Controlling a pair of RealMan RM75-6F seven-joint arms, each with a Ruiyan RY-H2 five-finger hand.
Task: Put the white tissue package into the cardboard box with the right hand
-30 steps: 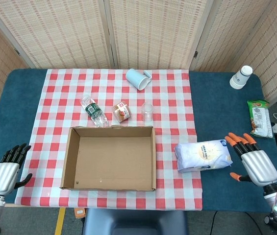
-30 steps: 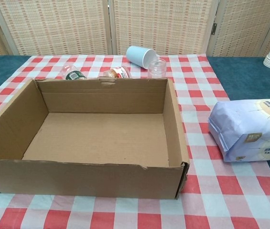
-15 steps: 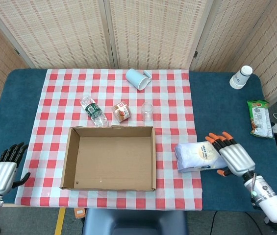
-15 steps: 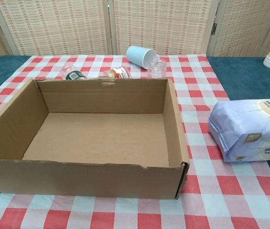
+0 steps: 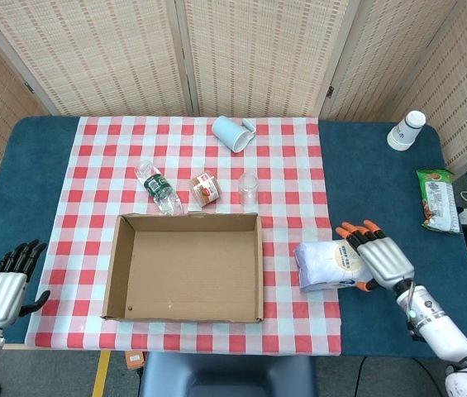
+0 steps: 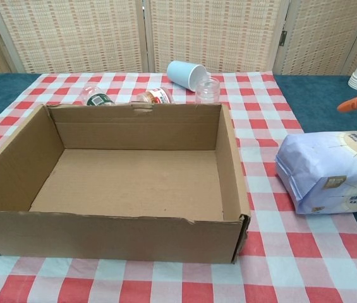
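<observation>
- Head view: we see a blue table (image 5: 365, 174) with a red-checked cloth (image 5: 283, 165) before woven screens (image 5: 258, 58). The white tissue package (image 5: 331, 265) lies flat on the cloth's right edge, just right of the cardboard box (image 5: 185, 266), long axis across the table. Our right robot hand (image 5: 374, 256) lies over its right end, fingers spread; we cannot tell whether it grips. The left robot hand (image 5: 6, 285) hangs at the table's left edge, fingers apart, holding nothing.
- Chest view: the package (image 6: 330, 170) lies right of the box (image 6: 121, 177), one short end facing it; orange fingertips (image 6: 349, 105) show above it.
</observation>
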